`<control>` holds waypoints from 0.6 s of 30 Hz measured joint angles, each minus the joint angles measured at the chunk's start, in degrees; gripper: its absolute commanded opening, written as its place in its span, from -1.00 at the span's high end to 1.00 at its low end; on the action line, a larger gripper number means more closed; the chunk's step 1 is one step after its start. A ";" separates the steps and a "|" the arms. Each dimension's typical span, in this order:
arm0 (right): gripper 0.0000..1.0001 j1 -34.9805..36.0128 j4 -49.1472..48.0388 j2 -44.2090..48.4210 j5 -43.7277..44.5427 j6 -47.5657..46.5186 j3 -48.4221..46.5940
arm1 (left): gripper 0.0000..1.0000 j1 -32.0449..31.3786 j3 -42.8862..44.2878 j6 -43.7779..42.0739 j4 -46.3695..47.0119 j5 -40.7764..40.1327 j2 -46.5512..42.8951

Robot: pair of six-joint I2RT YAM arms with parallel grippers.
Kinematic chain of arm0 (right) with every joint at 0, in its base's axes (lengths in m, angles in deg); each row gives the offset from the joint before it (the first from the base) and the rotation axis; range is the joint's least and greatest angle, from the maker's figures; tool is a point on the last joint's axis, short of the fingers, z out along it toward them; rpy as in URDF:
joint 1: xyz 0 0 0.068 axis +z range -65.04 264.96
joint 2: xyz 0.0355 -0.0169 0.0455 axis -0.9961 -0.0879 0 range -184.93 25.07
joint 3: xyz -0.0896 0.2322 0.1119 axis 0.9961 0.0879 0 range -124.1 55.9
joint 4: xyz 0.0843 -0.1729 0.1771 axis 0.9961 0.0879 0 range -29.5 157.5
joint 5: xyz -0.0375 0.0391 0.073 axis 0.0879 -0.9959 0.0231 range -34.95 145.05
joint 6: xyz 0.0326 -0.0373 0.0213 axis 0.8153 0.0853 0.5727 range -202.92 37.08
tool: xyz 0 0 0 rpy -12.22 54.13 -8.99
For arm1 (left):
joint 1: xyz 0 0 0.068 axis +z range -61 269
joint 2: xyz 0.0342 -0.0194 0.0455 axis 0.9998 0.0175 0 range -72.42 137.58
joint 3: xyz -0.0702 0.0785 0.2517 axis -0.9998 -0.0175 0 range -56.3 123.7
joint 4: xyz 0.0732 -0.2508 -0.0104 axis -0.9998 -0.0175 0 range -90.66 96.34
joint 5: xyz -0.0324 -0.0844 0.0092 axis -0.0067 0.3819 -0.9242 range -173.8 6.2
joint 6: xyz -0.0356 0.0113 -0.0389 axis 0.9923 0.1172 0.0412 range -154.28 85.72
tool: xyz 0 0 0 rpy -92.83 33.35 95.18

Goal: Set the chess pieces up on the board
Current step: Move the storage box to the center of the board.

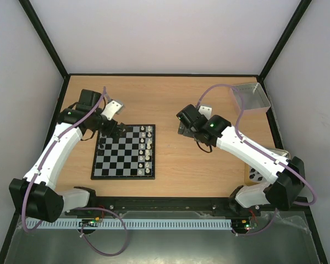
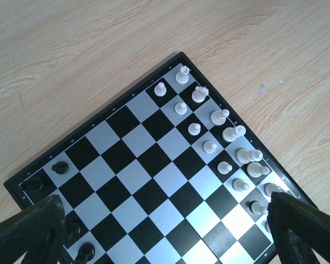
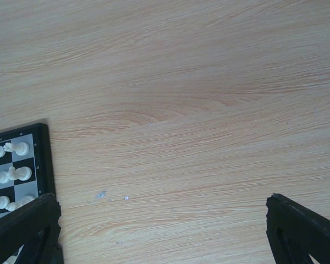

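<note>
The board (image 1: 122,177) lies left of centre on the wooden table. White chess pieces (image 1: 147,146) fill its two right columns, and a few black pieces (image 1: 102,146) stand at its left edge. My left gripper (image 1: 117,132) hovers over the board's far-left part, open and empty. In the left wrist view the gripper (image 2: 165,242) spans the board (image 2: 148,181), with white pieces (image 2: 210,147) on the right and black pieces (image 2: 59,168) on the left. My right gripper (image 1: 182,126) is open and empty over bare table, right of the board. The right wrist view shows the gripper (image 3: 165,236) and the board's corner (image 3: 41,159).
A clear grey plastic tray (image 1: 251,97) stands at the far right corner. A square tin (image 1: 256,175) with small pieces inside sits at the near right, partly under my right arm. Black frame posts rise at the table's corners.
</note>
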 measured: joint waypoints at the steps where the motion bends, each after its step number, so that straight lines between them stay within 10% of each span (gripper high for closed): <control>1: -0.95 -0.02 -0.02 0.00 0.00 0.02 0.04 | -0.98 0.00 0.00 0.00 0.00 0.04 0.00; 18: -0.96 -1.81 1.77 -0.44 1.05 0.17 0.35 | -0.99 0.02 -0.83 0.02 0.13 0.42 0.26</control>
